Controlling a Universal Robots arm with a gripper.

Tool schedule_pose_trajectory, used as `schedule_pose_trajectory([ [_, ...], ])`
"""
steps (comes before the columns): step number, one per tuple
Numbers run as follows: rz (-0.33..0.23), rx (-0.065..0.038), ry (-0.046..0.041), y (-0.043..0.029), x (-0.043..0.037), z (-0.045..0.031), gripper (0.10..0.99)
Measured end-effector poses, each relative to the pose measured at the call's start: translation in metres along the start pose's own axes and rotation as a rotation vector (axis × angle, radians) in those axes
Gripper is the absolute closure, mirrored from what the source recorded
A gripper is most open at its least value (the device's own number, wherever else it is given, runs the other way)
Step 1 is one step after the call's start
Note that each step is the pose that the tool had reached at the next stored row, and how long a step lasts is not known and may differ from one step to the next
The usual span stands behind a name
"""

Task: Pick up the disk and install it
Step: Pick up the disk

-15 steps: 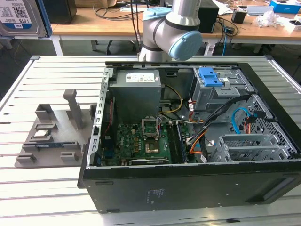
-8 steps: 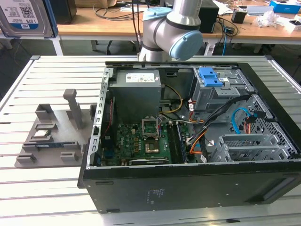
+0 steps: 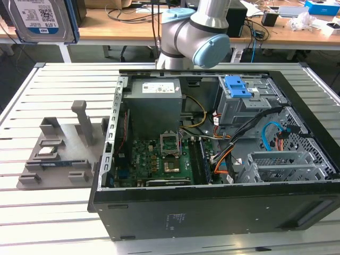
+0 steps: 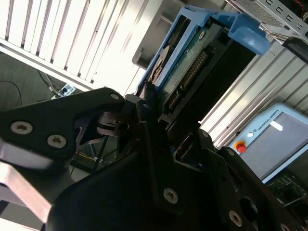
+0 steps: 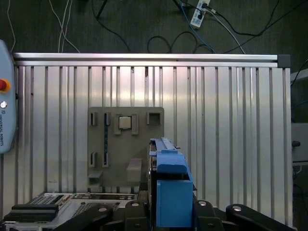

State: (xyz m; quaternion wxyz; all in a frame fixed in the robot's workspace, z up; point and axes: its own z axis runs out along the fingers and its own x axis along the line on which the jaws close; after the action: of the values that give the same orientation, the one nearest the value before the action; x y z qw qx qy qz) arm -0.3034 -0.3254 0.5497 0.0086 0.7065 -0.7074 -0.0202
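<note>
As the second wrist view shows, the black gripper [image 4: 156,113] is closed on the disk [image 4: 185,62], its fingers [image 4: 156,159] pressed against the two faces at one end. The disk's blue frame, green circuit board and row of connector pins run away from the camera.

In the first wrist view the disk [image 5: 171,192] stands on edge between the gripper parts, held in the air over the slatted metal table [image 5: 231,120]. Beneath it lies a grey holder [image 5: 110,159] with a small square chip [image 5: 125,122] in one of its pockets. A grey control tablet [image 5: 6,120] with a red button lies at the table's edge.

In the exterior view the disk [image 3: 45,18] hangs raised clear of the table, label side to the camera, off to the exterior view's left of the open computer case [image 3: 212,207]. The arm [image 3: 196,37] rises behind the case. The grey holder [image 3: 58,154] lies on the table just beside the case, on the exterior view's left. Inside the case, a blue latch [image 3: 237,86] sits on a grey metal cage toward the exterior view's right, with a green board lower down.
</note>
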Motion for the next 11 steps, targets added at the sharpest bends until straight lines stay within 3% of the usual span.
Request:
schedule_pose_trajectory([
  [7, 0.000, 0.000, 0.0001, -0.0143, 0.0000, -0.0006, 0.722],
  [11, 0.000, 0.000, 0.0000, -0.0259, -0.0001, -0.0011, 0.722],
])
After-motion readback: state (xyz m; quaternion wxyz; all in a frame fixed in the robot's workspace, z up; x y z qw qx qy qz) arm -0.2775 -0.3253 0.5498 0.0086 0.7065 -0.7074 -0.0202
